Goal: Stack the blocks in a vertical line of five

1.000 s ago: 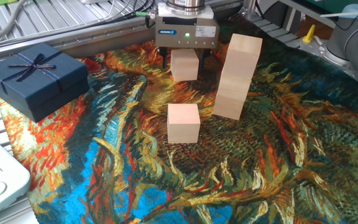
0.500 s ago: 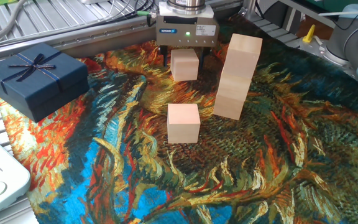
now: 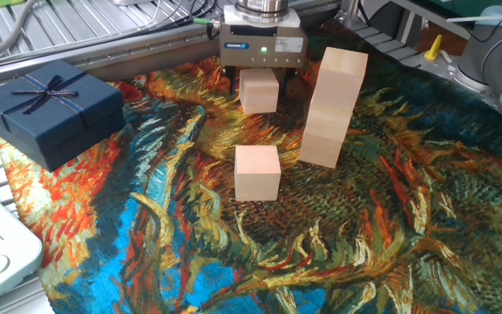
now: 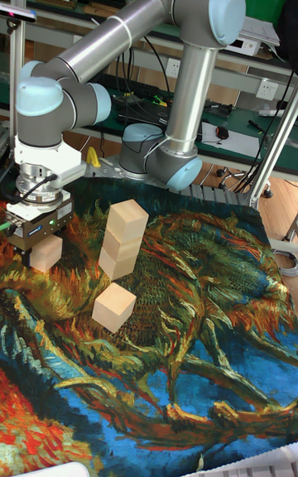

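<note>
Gripper [image 4: 43,252] open around one block [image 4: 46,252] at cloth level. Three-block stack [image 4: 122,241] stands upright, slightly skewed. Single block [image 4: 114,307] sits just in front.

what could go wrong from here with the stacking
1. The stack of three blocks already leans and its cubes look slightly offset, so adding more could topple it.
2. The gripper sits over a block close to the stack; swinging it across could clip the tower.
3. The loose block lies near the tower's foot.
</note>
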`<state>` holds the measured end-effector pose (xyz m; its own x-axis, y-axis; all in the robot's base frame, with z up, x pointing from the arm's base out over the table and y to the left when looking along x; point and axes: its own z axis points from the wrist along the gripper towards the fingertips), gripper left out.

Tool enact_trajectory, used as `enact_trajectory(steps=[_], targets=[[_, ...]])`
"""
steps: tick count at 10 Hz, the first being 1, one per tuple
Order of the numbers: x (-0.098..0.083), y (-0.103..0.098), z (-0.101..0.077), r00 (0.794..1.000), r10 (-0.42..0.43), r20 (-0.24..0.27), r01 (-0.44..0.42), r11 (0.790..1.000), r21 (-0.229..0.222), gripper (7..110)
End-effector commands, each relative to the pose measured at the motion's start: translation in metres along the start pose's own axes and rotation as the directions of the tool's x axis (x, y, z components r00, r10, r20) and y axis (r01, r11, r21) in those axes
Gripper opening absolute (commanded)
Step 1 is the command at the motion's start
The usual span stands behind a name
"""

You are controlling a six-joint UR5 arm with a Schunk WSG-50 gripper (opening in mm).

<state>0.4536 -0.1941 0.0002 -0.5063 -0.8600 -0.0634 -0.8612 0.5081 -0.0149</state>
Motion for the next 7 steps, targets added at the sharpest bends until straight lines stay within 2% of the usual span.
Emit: enact_trajectory(steps=[1, 7], targets=[[-0.0063, 0.0008, 0.0031, 1.000, 0.011, 0.014, -0.011, 1.000, 0.002, 88], [-0.0058, 0.0027, 0.0008, 1.000, 0.026, 0.007, -0.026, 1.000, 0.006, 88]])
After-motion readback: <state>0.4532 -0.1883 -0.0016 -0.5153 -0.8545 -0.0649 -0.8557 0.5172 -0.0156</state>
